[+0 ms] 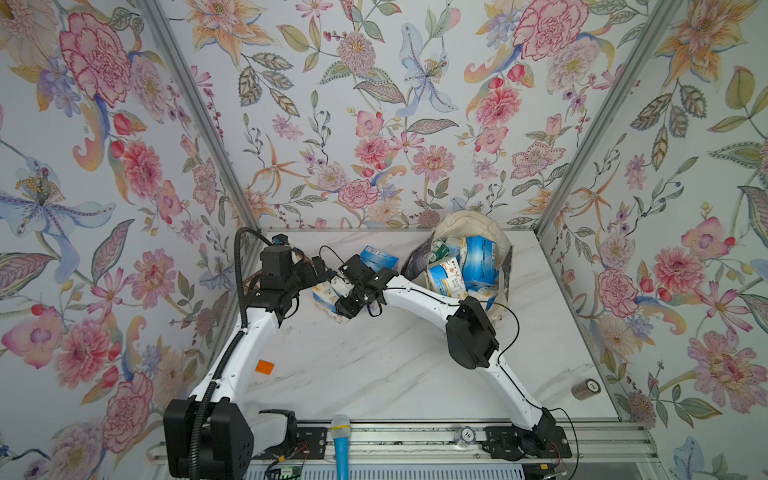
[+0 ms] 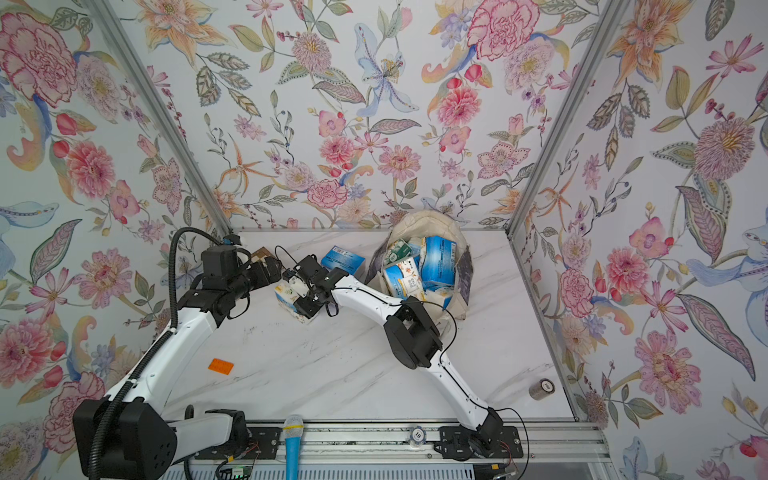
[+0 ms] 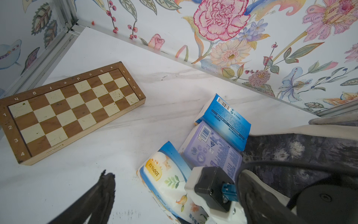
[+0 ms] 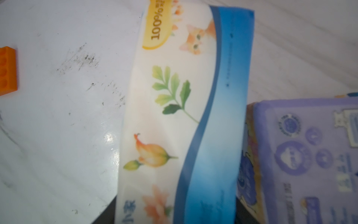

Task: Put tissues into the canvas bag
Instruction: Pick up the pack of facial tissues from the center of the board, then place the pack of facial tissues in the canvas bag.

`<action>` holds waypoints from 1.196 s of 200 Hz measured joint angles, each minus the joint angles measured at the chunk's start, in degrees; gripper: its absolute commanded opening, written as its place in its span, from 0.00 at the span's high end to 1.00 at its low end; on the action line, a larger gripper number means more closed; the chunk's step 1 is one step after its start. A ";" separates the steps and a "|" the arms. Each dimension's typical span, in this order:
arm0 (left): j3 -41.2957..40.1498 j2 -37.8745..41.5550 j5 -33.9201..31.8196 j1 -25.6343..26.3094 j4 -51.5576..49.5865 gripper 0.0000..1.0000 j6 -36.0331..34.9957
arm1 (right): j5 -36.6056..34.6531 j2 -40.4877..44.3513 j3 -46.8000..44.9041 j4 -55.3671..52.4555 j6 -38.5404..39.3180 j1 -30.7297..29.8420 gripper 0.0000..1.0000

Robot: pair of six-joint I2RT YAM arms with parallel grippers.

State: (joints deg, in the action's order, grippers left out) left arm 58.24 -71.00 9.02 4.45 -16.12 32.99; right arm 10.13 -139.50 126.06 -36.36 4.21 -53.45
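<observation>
1. In both top views my right claw (image 1: 347,297) sits over the cat-printed pack (image 1: 324,299), on the table near the canvas bag (image 1: 461,218). My left claw (image 1: 318,268) gapes wide and empty.
2. Left wrist view: that pack touches a lavender pack (image 3: 213,149), so I should lift straight up and not drag its neighbour.
3. Right wrist view: my fingers (image 4: 105,215) flank the pack. Whether they pinch it, I cannot tell. I'd squeeze mid-pack, since soft wrap may slip.

Right jaws down over floral tissue pack (image 2: 286,296); blue pack (image 2: 343,259) beside canvas bag (image 2: 424,222) stuffed with packs.
</observation>
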 measured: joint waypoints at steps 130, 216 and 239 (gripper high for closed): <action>7.61 -1.79 -2.93 8.24 0.92 0.01 -3.06 | -2.12 49.83 -25.22 6.27 -10.75 17.14 0.45; 28.96 -18.34 -3.17 20.94 -0.57 0.01 -6.23 | -16.83 63.60 -36.02 0.44 -11.13 25.51 0.47; 36.00 -24.92 -1.90 23.61 -0.83 0.00 -6.80 | -19.96 63.19 -36.00 -2.38 -10.69 26.14 0.46</action>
State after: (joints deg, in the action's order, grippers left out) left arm 94.24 -95.92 7.11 28.05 -16.95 26.20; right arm -9.82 -76.31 90.06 -38.74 -6.48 -27.31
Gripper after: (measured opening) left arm 0.994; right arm 0.536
